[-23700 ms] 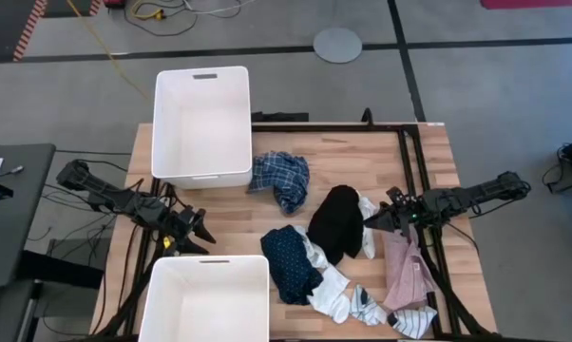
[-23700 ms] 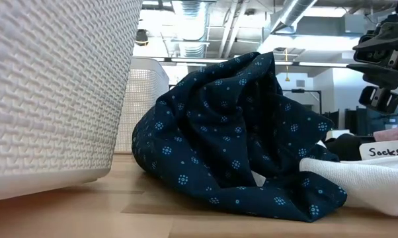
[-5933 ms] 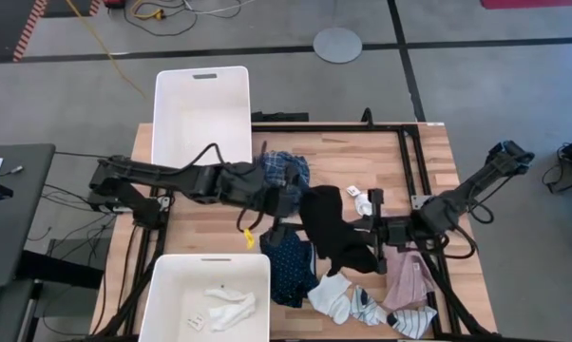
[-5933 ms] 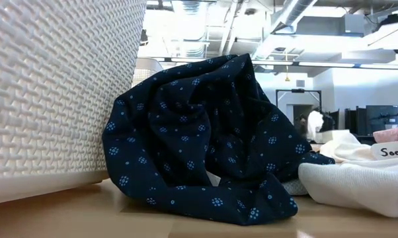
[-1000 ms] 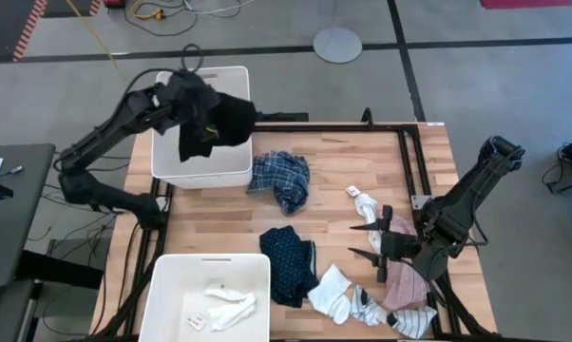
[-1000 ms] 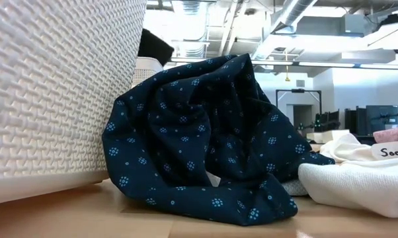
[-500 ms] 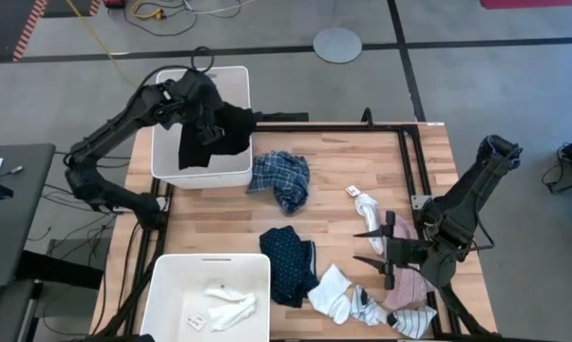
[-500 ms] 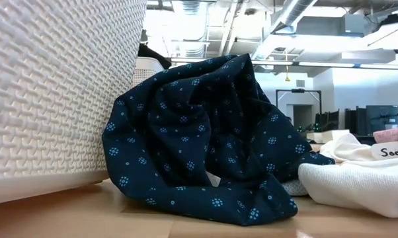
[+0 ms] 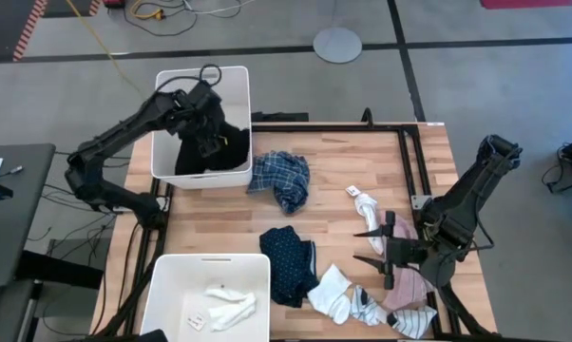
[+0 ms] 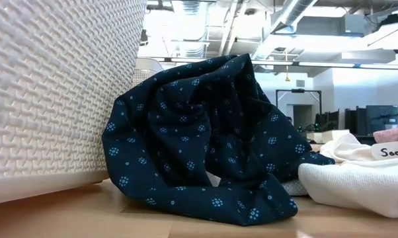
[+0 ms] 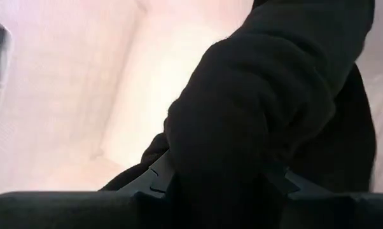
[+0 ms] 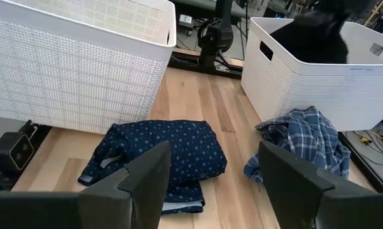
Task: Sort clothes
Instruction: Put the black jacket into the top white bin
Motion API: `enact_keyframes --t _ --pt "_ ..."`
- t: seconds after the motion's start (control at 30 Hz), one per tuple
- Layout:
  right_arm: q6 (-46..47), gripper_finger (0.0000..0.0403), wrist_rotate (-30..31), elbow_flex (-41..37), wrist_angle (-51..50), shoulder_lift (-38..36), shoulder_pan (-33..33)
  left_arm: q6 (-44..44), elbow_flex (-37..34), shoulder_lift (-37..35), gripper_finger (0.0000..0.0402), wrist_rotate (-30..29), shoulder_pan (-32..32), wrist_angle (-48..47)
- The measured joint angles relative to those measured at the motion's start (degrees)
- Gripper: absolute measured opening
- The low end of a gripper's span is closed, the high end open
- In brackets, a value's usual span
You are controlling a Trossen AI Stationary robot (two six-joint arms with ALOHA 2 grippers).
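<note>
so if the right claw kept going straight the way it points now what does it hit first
Probably the navy dotted piece. The right claw is open and aimed across the table at it, with bare wood between. The near white bin sits beyond, though depth is hard to judge.

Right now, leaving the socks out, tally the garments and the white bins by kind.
Shirts: 2 (blue plaid shirt, pink shirt)
Other garments: 2 (black piece, navy dotted piece)
White bins: 2
Total: 6
</note>
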Motion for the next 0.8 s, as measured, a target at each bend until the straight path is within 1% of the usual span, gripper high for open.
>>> enact_keyframes --t 0.17,0.27,0.37,0.43,0.57,0.7,0.8 --pt "0.12 0.0255 0.00 0.00 -0.02 0.00 -0.02 1.33 -5.79 -0.91 0.0113 0.03 1.26 2.35" --pt "0.61 0.0255 0.02 0.00 -0.05 0.00 -0.02 1.59 -7.90 -0.96 0.0113 1.93 2.92 2.78" --pt "0.81 0.0255 0.02 0.00 -0.10 0.00 -0.09 1.81 -10.07 -0.96 0.0113 5.29 4.94 2.74" --pt "0.81 0.0255 0.02 0.00 -0.10 0.00 -0.11 1.78 -11.03 -0.91 0.0113 6.36 5.87 2.77" --pt "0.88 0.0255 0.02 0.00 -0.08 0.00 -0.58 1.53 -12.67 -0.94 0.0113 11.20 7.15 2.66" --pt "1.03 0.0255 0.02 0.00 -0.14 0.00 -1.25 1.60 -12.82 -0.94 0.0113 12.31 7.23 2.75" --pt "1.07 0.0255 0.02 0.00 -0.15 0.00 -1.70 1.70 -12.81 -0.86 0.0113 14.25 7.23 1.51"
